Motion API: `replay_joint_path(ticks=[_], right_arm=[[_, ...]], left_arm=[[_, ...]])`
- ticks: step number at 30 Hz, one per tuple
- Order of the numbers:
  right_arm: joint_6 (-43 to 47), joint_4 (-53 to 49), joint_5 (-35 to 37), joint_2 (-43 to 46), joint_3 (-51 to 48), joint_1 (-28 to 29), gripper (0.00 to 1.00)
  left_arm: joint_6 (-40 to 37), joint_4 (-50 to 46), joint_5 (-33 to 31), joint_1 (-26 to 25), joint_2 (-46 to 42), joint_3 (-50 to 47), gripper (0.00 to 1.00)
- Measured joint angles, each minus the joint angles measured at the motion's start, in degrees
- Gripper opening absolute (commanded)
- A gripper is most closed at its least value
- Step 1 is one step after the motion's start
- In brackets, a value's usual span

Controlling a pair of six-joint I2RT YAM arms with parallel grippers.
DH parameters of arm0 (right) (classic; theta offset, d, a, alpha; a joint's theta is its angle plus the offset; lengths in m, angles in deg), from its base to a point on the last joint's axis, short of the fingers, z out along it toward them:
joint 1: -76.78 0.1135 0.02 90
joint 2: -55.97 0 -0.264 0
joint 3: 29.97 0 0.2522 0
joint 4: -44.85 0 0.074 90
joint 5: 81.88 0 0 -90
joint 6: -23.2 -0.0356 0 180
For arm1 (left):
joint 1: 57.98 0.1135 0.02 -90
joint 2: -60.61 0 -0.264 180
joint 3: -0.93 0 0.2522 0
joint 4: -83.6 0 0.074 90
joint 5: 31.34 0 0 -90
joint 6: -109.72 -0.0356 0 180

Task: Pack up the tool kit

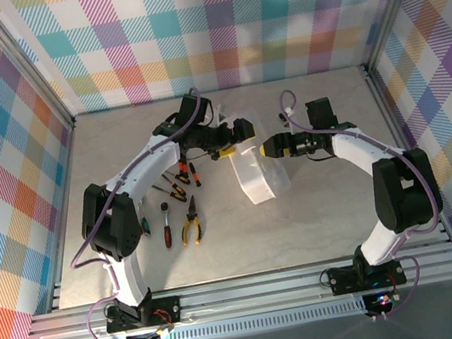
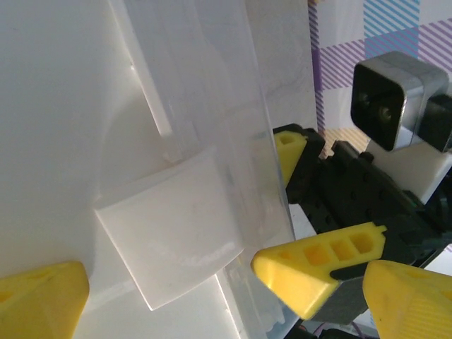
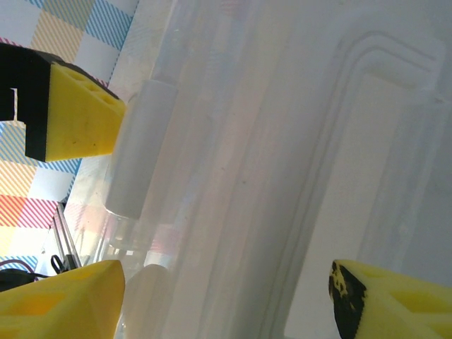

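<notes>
Left fingers (image 2: pixel 42 300), yellow: spread to their widest and holding nothing. They are poised at the case (image 1: pixel 257 177) from its far-left side, with a white tab (image 2: pixel 169 226) on its wall lying between the tips. Right fingers (image 3: pixel 56 304), yellow: part open, astride the case's thin right-hand wall, one tip on each side, no firm grip to be seen. Case: translucent white, on the bench (image 1: pixel 322 232), between the two sets of fingers; its long axis runs near-to-far, slightly slanted. Pliers (image 1: pixel 189 227), yellow-handled, and red-and-black tool (image 1: pixel 166 222): loose on the bench, well left of the case, with more tools (image 1: pixel 179 185) just beyond them. Judgement: the loose items lie on the left arm's side, so that arm is nearer for fetching, while the right is placed to steady the case.
</notes>
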Motion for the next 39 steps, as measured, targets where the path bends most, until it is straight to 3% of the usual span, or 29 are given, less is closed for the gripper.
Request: replay_joint_path(ticks=[8,19,30,39], right_arm=[[-1.2,0.9,0.5,0.0,0.0,0.8,0.67],[-2.9,2.7,1.8,-0.3,0.0,1.5,0.66],[-3.7,2.0,3.7,-1.4,1.9,1.3,0.66],[-2.9,0.3,4.1,-2.5,3.7,1.3,0.66]], left_arm=[[0.6,-0.1,0.3,-0.4,2.0,2.5,1.00],[0.7,0.2,0.3,-0.4,3.9,5.0,1.00],[2.1,16.7,2.7,0.4,1.6,-4.0,1.00],[0.5,22.5,4.5,-0.2,1.1,-6.3,1.00]])
